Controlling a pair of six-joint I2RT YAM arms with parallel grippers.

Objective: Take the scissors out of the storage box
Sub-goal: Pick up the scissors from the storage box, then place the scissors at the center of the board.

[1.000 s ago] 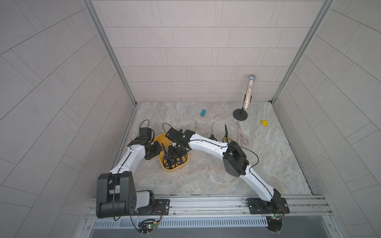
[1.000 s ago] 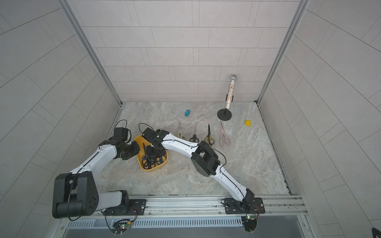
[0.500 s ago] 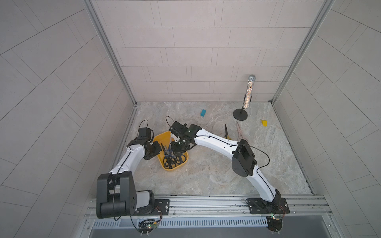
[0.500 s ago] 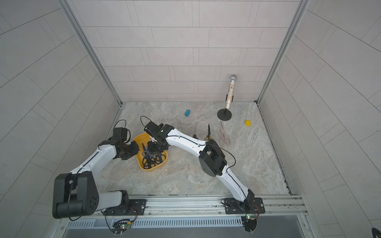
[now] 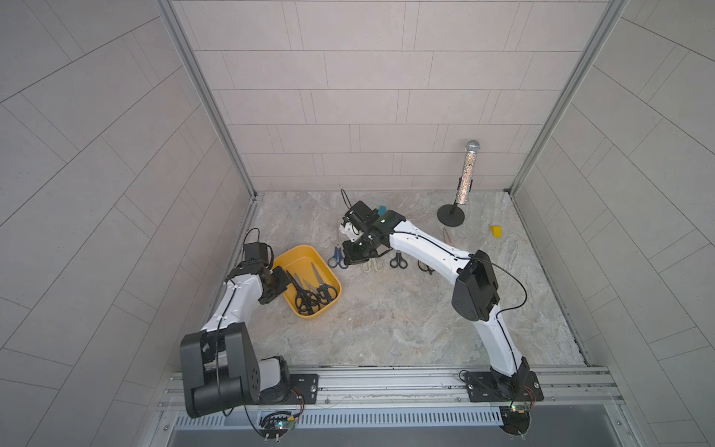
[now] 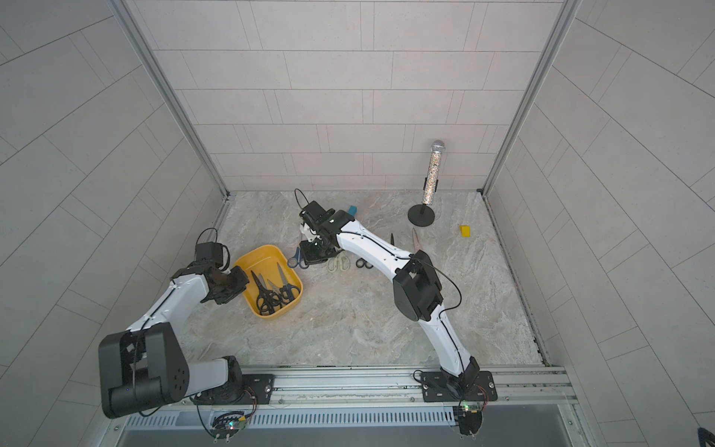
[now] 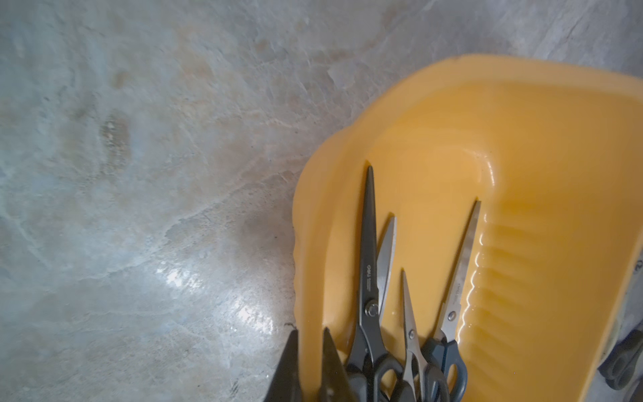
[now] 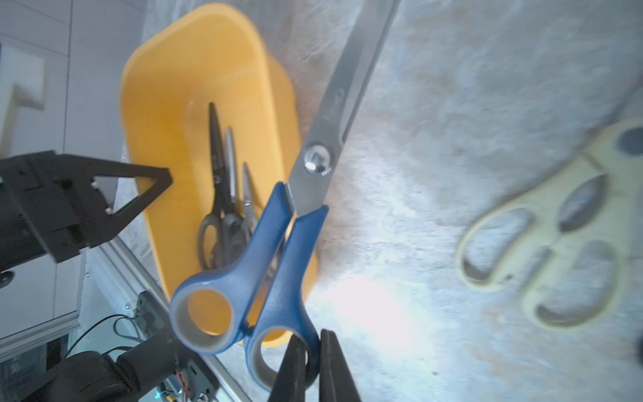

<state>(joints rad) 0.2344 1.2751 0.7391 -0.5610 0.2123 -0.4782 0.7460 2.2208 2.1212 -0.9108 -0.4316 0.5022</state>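
Blue scissors (image 8: pixel 275 240), pinched in right tool (image 8: pixel 311 337), have left storage box (image 8: pixel 156 121).

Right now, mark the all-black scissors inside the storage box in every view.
In a top view: all-black scissors, the pair in the yellow storage box nearest the left gripper.
In a top view: same spot.
Left wrist: longest pair, beside the pinched rim.
Right wrist: darkest pair, beyond the held blue-handled scissors.
Shared landmark: the yellow storage box.

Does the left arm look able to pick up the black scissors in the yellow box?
Probably not yet: the left tool is clamped on the storage box rim; the black scissors lie uncovered beside it.
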